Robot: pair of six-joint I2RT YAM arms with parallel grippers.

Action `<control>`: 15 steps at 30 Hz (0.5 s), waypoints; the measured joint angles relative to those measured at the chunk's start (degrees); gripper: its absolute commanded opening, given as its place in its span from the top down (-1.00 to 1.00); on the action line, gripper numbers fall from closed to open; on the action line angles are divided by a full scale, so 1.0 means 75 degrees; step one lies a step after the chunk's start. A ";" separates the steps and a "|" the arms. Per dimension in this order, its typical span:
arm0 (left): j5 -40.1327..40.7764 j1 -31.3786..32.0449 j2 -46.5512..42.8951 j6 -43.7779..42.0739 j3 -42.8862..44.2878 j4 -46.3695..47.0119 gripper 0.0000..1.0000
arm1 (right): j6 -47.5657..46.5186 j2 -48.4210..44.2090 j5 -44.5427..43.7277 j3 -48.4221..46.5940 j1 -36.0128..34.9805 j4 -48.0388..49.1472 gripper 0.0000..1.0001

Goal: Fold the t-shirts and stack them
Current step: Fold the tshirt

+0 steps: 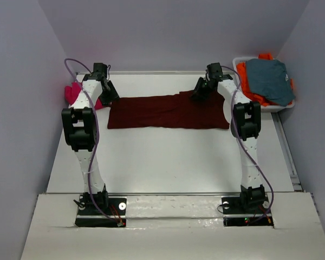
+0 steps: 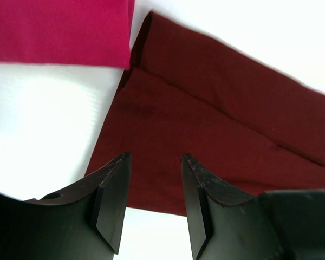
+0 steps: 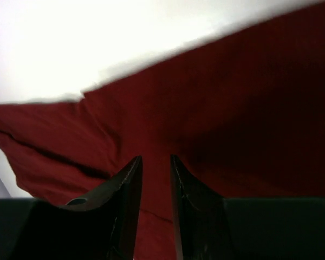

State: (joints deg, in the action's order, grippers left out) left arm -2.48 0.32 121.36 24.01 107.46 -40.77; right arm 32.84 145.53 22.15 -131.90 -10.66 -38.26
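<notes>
Seemingly mid-fold: maroon t-shirt (image 1: 168,112) lies as a flat strip. L gripper (image 2: 155,157) jaws apart, empty. R gripper (image 3: 156,158) barely parted, nothing pinched. Next: regrip the ends, fold crosswise.

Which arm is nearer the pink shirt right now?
Left. The left arm reaches the left end of the maroon shirt, just beside the pink shirt; the right arm is at the maroon shirt's opposite end, well away.

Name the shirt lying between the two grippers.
The maroon shirt, a long band across the table. The pink one lies at the left edge; grey and orange sit in the bin.
</notes>
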 measured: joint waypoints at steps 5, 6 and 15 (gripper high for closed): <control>-0.0090 0.0093 -0.0353 0.0006 -0.1288 0.0221 -0.05 | -0.0023 -0.1311 -0.0245 0.2072 0.0000 -0.0236 0.29; -0.0128 0.0119 -0.0414 0.0009 -0.1513 0.0289 -0.06 | -0.0015 -0.1670 -0.0268 0.2538 0.0000 -0.0198 0.29; -0.0612 0.0688 -0.1445 0.0035 -0.2981 0.0542 -0.05 | -0.0023 -0.4564 -0.0720 0.4931 0.0000 -0.0603 0.07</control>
State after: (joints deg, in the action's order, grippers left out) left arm -7.07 5.48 110.52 24.27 85.10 -36.71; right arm 32.67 111.31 16.75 -94.91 -10.66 -42.78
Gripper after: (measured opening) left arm 0.527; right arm 0.434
